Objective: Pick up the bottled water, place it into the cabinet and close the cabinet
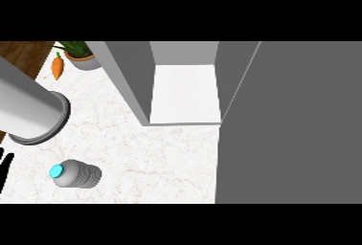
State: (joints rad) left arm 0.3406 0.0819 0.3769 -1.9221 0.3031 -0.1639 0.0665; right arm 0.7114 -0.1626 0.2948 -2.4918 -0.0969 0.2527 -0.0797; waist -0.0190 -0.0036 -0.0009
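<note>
The bottled water [75, 174] stands on the white marble counter [155, 153] at the lower left, grey and ribbed with a cyan cap, seen from above. A large grey-white cylinder stands on the counter at the upper left, close to the camera. My left hand [5, 167] shows only as straight black fingers at the left edge, to the left of the bottle and apart from it. The cabinet [185, 91] stands open at the top centre, showing a white shelf. Its grey door [290, 124] fills the right side. My right hand is out of sight.
An orange carrot [57, 67] and a potted plant [80, 53] sit at the counter's far left corner, beside the cabinet's left wall [130, 76]. Dark wood floor [21, 50] shows beyond the counter's left edge.
</note>
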